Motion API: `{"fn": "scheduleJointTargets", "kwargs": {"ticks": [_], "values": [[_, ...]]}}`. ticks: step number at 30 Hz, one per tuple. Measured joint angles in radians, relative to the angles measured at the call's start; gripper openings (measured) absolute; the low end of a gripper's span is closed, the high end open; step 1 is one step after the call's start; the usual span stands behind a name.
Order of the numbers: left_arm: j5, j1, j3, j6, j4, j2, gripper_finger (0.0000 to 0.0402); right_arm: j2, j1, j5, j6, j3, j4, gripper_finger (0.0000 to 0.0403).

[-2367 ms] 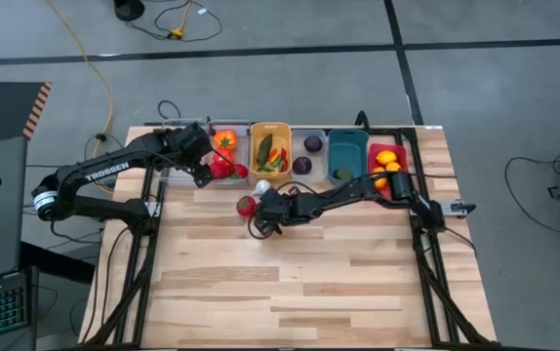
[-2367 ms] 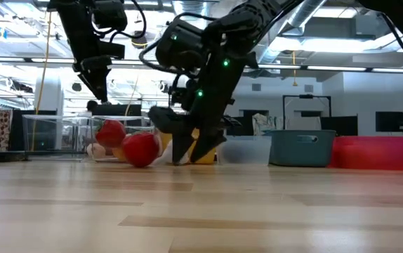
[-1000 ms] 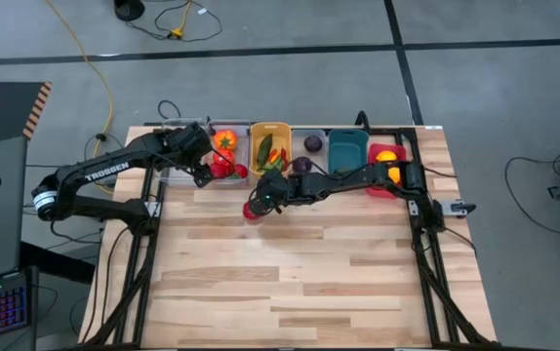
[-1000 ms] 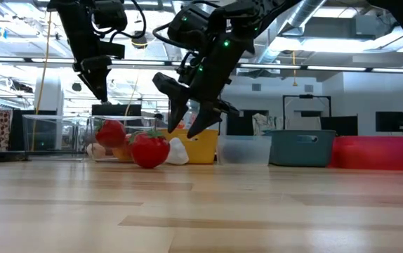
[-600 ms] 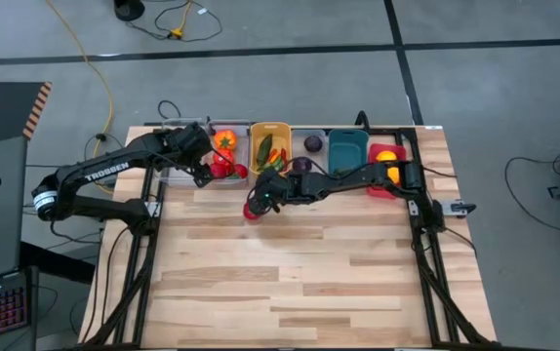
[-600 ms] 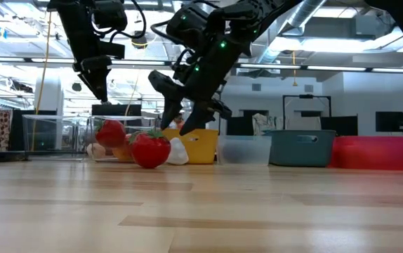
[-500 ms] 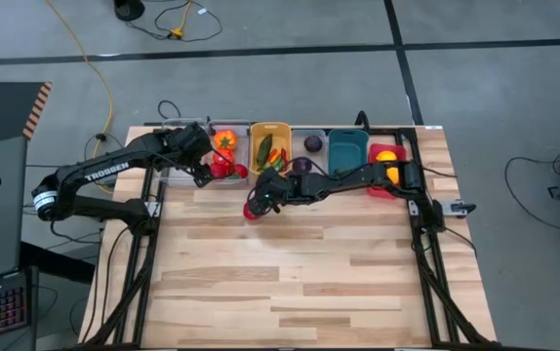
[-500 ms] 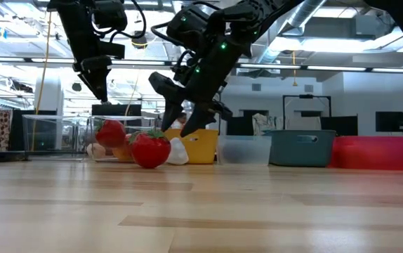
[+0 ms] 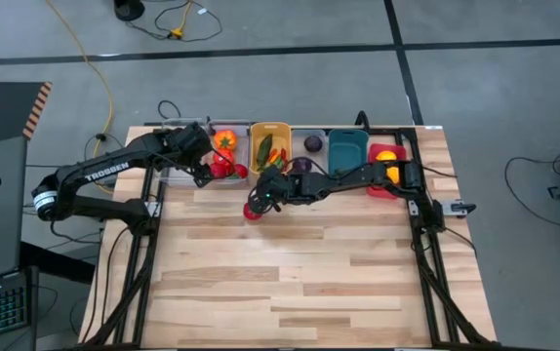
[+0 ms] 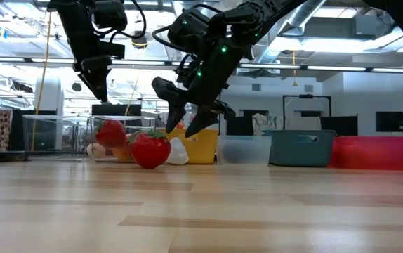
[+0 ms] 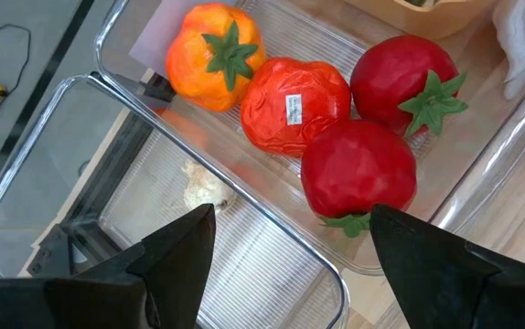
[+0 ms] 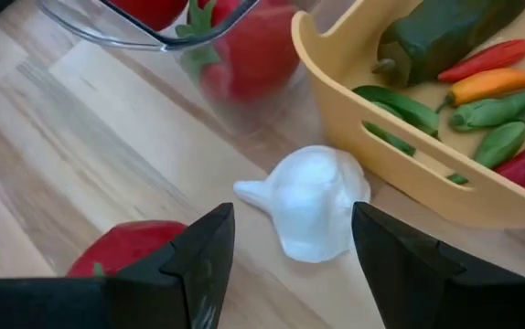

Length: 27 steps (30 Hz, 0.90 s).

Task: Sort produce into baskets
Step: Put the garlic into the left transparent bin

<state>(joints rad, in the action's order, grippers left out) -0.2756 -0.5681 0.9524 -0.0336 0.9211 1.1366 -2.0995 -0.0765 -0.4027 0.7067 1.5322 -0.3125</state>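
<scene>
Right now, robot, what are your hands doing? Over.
Right tool open, empty, above white garlic on table. Left tool open over clear basket of tomatoes. Loose red tomato beside garlic; yellow basket close.

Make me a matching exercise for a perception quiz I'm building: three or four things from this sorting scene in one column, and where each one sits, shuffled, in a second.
Things:
1. white garlic
2. loose red tomato
3. chilies
4. orange tomato

Places:
A. inside the yellow basket
B. in a clear basket with three red ones
C. on the bare table, right beside the yellow basket
D. on the bare table, in front of the clear baskets

Pairs: 1-C, 2-D, 3-A, 4-B
</scene>
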Motion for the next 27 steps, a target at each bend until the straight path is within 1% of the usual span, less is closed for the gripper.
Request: {"fn": "scheduleJointTargets", "kwargs": {"ticks": [7,12,16,18,23,27], "values": [[0.000,0.000,0.000,0.001,0.000,0.000,0.0279,0.000,-0.001,-0.016,0.000,0.000,0.001,0.0250],[0.001,0.000,0.000,0.002,0.000,0.000,0.0279,-0.023,-0.004,-0.024,0.015,0.000,0.011,0.0249],[0.000,0.000,0.000,0.003,0.000,0.000,0.0279,-0.054,-0.004,-0.025,0.030,0.001,0.030,0.0249],[0.000,0.000,0.000,0.003,0.000,0.000,0.0279,-0.080,-0.005,-0.034,0.029,0.002,0.075,0.0249],[0.000,0.000,0.000,0.003,-0.002,0.000,0.0279,-0.096,-0.011,-0.049,0.029,0.004,0.109,0.0249],[-0.002,0.000,0.000,0.003,-0.002,0.000,0.0279,-0.101,-0.011,-0.048,0.039,0.000,0.109,0.0237]]}}
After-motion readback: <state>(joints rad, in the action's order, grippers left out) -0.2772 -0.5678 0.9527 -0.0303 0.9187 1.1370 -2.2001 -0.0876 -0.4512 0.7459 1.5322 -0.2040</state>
